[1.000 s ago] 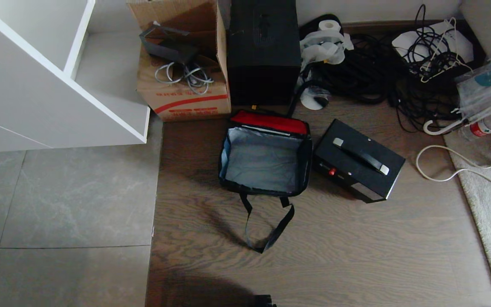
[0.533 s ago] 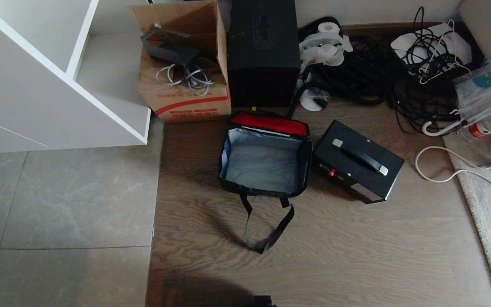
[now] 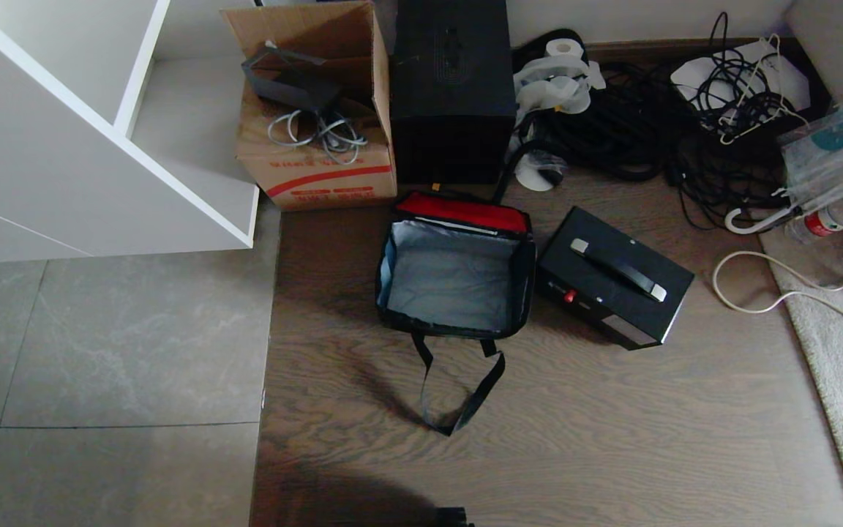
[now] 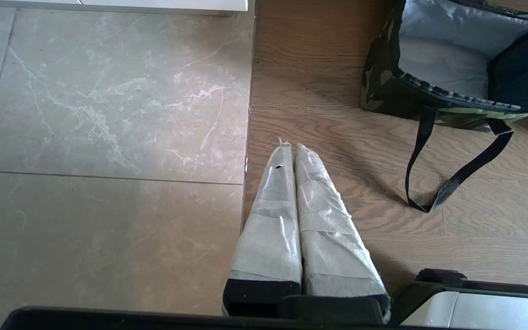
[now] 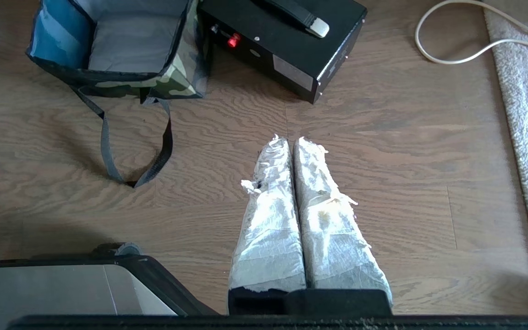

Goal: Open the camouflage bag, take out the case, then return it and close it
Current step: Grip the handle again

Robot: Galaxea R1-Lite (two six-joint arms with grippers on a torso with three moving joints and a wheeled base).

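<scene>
Head view first: a wooden floor [image 3: 612, 439] takes up most of the scene, with grey tiles [image 3: 99, 351] to its nine o'clock and a white shelf unit [image 3: 63, 146] at ten. Along twelve o'clock stand a cardboard box [image 3: 319, 168] holding cables and a tall black box [image 3: 454, 95], with a tangle of black cables [image 3: 656, 124] at one o'clock.

At the centre sits the camouflage bag [image 3: 454, 274], open at the top, its grey lining bare and empty (a red strip shows along the far edge), one black strap handle [image 3: 458, 388] trailing toward six o'clock. Just beside it at three o'clock lies the case [image 3: 615, 274], flat on the floor, carry handle up, small red tab facing the bag.

Both arms hang parked near the robot's base. The left gripper [image 4: 290, 146] has its jaws together, as does the right gripper [image 5: 288, 139]; neither holds anything.

Judging by this, opening and removal are done and the return is next. Grasping the case by its carry handle and lowering it level into the mouth should avoid snagging the soft rim.
</scene>
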